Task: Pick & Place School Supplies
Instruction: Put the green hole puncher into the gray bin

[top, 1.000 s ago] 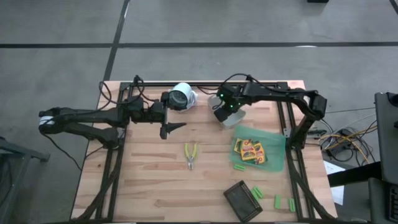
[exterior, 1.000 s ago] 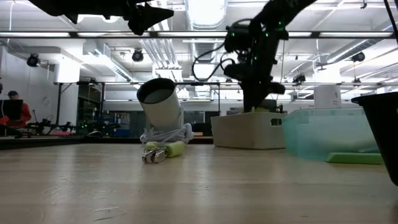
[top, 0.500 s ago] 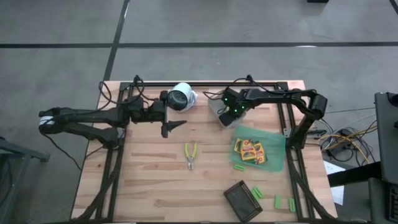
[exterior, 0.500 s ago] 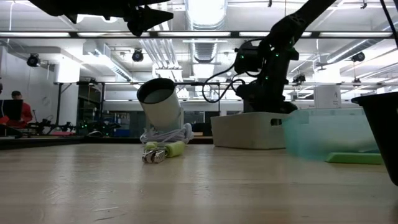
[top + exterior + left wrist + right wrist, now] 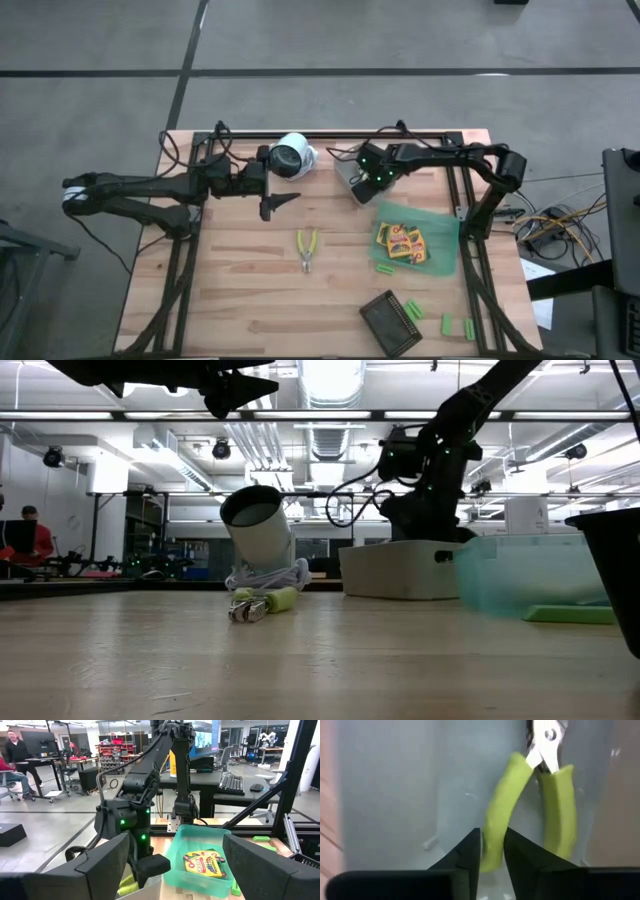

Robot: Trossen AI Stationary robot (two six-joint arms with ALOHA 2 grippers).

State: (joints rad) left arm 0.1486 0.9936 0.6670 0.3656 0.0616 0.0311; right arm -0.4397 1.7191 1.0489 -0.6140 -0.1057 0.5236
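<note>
A pale wooden bench (image 5: 250, 300) on a black frame stands on a grey concrete floor. The low view looks across it into a workshop hall with ceiling lights and pipes; a person in red (image 5: 30, 540) sits at far left.

Since a second ago the right gripper (image 5: 358, 186) has dropped from above the bench into the grey bin (image 5: 400, 570) near the far edge, right of centre. Half a second ago it was already there and has barely shifted since. In the right wrist view its fingers (image 5: 470, 852) stand slightly apart on either side of one yellow-green handle of a scissor tool (image 5: 540, 795) lying in the bin; whether they still pinch it I cannot tell. The left gripper (image 5: 275, 205) has stayed put, hanging high over the bench left of centre, fingers wide apart and empty.

A second tool (image 5: 306, 248) lies mid-bench. The green bin (image 5: 440, 255) toward the right edge holds the yellow packs (image 5: 405, 242), with one green block (image 5: 385, 268) just beside its near wall. More green blocks (image 5: 446, 324) lie near the near right corner, by the dark tray (image 5: 388, 322). A white tube (image 5: 290, 155) lies by the far edge, between the arms. From the left wrist, the right arm blocks much of the grey bin.
</note>
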